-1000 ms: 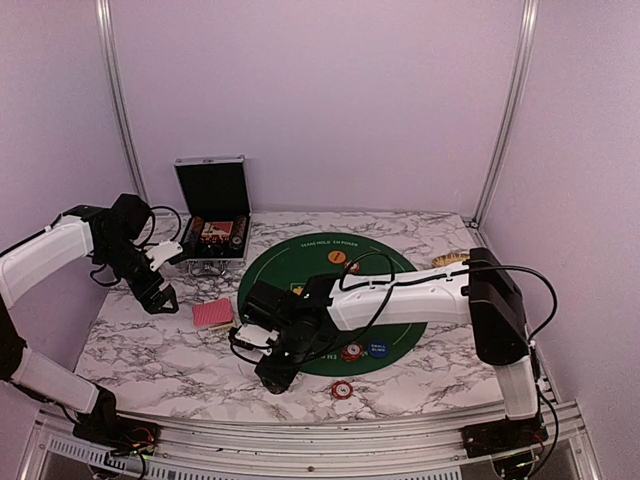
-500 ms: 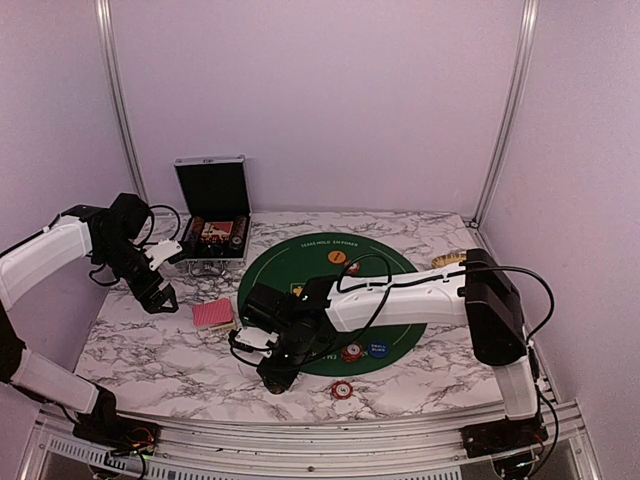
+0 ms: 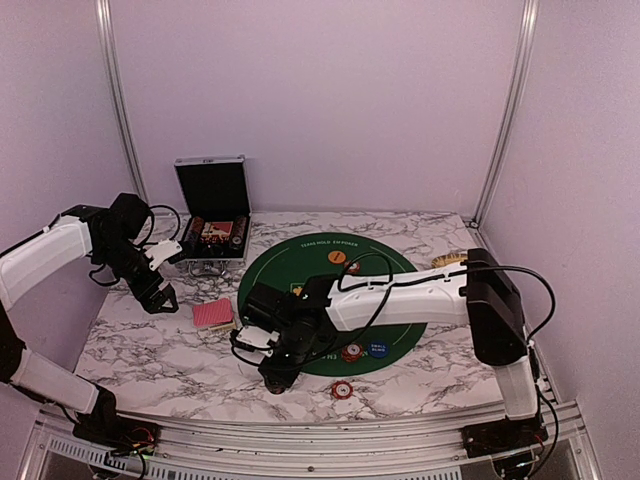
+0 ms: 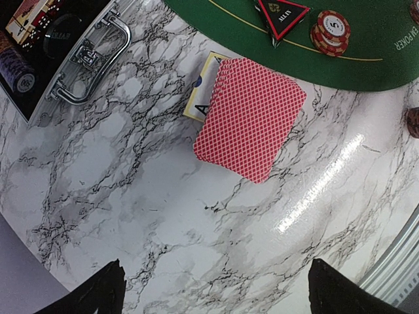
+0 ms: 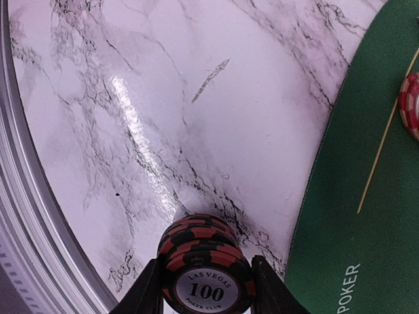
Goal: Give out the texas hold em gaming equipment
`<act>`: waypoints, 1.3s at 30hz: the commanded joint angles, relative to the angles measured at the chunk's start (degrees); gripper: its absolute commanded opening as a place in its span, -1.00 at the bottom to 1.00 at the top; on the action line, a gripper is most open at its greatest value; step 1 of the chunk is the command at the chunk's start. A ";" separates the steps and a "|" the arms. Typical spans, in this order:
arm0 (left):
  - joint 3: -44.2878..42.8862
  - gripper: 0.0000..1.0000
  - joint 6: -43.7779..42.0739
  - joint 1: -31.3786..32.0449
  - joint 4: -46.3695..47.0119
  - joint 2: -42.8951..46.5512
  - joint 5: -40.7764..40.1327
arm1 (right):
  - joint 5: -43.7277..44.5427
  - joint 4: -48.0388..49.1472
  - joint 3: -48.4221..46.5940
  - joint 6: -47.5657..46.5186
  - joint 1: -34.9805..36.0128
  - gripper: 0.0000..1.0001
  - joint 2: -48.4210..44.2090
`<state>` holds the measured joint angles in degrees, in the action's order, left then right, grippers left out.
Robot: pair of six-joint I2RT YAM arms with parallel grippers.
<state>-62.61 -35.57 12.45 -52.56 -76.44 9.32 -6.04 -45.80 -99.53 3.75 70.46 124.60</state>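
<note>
My right gripper (image 5: pixel 206 288) is shut on a short stack of black, red-striped poker chips (image 5: pixel 205 261) marked 100. The stack is over the marble just off the green mat's (image 3: pixel 300 262) near-left edge, and in the top view the right gripper (image 3: pixel 272 380) hides it. The pink-red-backed cards (image 4: pixel 250 118) lie in a deck on the marble, also seen in the top view as the deck (image 3: pixel 212 314). My left gripper (image 4: pixel 219 291) hangs open above bare marble short of the deck, empty; in the top view this gripper (image 3: pixel 160 297) is at the left.
An open black case (image 3: pixel 212 225) holding chips stands at the back left. On the mat lie a triangular marker (image 4: pixel 281 11), a red-orange chip stack (image 4: pixel 330 31), another chip stack (image 3: pixel 351 352) and a blue disc (image 3: pixel 378 350). One red chip (image 3: pixel 342 390) lies near the front edge. A straw basket (image 3: pixel 450 260) is at the right.
My right gripper's jaws have narrowed onto the chip stack. The left arm has not moved.
</note>
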 commanded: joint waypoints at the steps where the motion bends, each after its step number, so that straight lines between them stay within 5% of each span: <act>1: -0.32 0.98 0.01 0.12 0.17 0.95 -0.12 | 1.94 -1.47 -3.23 -0.43 0.35 -0.61 -4.16; 8: -0.32 0.98 0.06 0.12 0.17 1.17 -0.40 | 2.54 -2.03 -4.60 0.18 -0.63 -0.80 -4.88; 19: -0.49 0.98 0.25 0.12 0.17 1.33 -0.64 | 4.49 -1.21 -7.57 0.26 -8.49 -0.82 -4.54; 39: -0.50 0.98 0.68 0.08 0.22 1.06 -0.27 | 3.21 2.04 -21.83 0.90 -19.05 -0.83 11.70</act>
<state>-62.61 -35.24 12.45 -52.56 -75.90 8.49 -2.33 -44.64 -116.92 4.03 51.72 133.38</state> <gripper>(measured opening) 0.989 0.392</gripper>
